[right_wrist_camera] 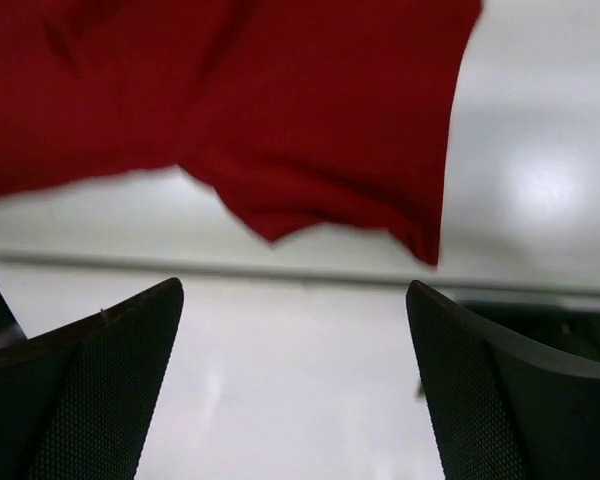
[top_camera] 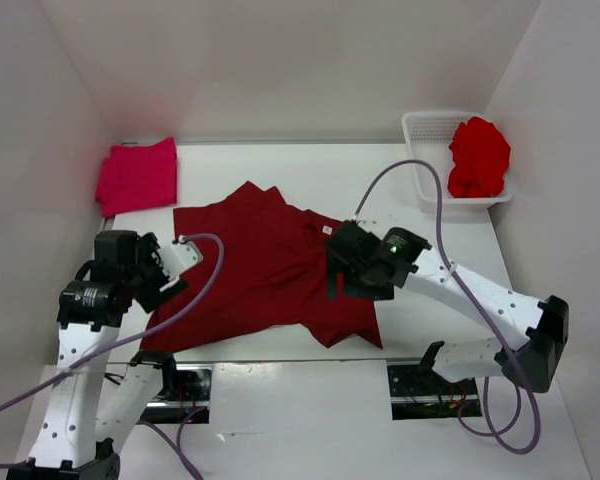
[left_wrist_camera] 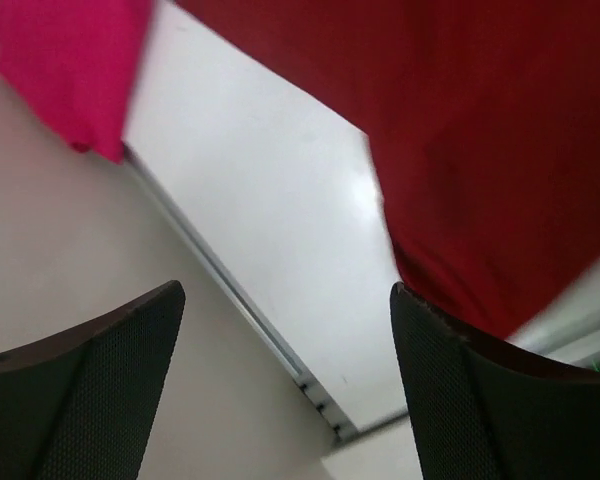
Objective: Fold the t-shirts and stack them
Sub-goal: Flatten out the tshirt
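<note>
Maroon shirt (top_camera: 260, 270) lies spread mid-table (top_camera: 380, 190), not flat. It is skewed, with a point of cloth toward the far side, a rumpled near hem and one sleeve trailing near-right. White tag (top_camera: 327, 229) shows at the collar, on the right side of the shirt. Pink shirt (top_camera: 138, 175) is folded at far left, apart from the maroon one. Red shirt (top_camera: 478, 158) sits bunched in the basket (top_camera: 425, 125) at far right, unfolded.

Left gripper (left_wrist_camera: 285, 300) is at the maroon shirt's left edge with its fingers wide apart and nothing between them; the wrist view shows bare table under it and cloth just to the right. Right gripper (right_wrist_camera: 292, 290) is over the shirt's right side, near the sleeve. Its fingers are also spread and empty, with the hem corner just ahead in its view.

Handling, as a judgement: thin, light, limp cloth with no stiffness, so it will drape and drag rather than hold shape. It should not be slippery on pads, but a pinch can easily take two layers at once. Best holds look like the edges and corners: hem corner or sleeve end on the right, side seam or shoulder on the left. Lift low and pull taut between the arms before folding. The middle offers nothing to pinch.
</note>
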Robot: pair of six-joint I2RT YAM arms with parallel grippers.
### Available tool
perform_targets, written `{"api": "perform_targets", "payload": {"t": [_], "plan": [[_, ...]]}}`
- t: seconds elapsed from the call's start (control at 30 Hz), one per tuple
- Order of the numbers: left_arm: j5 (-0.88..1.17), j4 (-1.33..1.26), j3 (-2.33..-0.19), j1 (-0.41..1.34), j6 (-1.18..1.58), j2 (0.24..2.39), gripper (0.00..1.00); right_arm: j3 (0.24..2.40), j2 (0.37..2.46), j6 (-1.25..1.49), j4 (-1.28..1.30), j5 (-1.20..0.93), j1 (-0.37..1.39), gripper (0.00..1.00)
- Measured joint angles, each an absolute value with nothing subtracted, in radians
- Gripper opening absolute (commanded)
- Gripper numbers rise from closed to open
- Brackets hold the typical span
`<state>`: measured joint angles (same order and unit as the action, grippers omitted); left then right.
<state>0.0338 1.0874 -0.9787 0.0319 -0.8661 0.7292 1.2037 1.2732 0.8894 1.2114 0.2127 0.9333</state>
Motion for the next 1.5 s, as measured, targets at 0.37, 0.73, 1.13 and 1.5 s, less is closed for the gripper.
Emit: {"api": "perform_targets", "payload": {"t": [0.37, 0.73, 1.13, 1.5], "plan": [[-0.080, 0.620, -0.947, -0.009, -0.556, 1.133, 0.83, 1.235, 1.675, 0.738, 0.796, 0.294, 0.527, 0.66], [-0.012, 0.498, -1.144, -0.070, -0.350, 1.655, 0.81, 1.256, 1.865, 0.662, 0.578, 0.279, 0.411, 0.71], [-0.053, 0.371, -1.129, -0.086, -0.280, 1.790, 0.81, 1.273, 1.932, 0.686, 0.508, 0.183, 0.334, 0.03], [-0.059, 0.337, -1.136, -0.085, -0.257, 1.806, 0.81, 1.005, 1.603, 0.865, 0.602, 0.245, 0.120, 0.23]]}}
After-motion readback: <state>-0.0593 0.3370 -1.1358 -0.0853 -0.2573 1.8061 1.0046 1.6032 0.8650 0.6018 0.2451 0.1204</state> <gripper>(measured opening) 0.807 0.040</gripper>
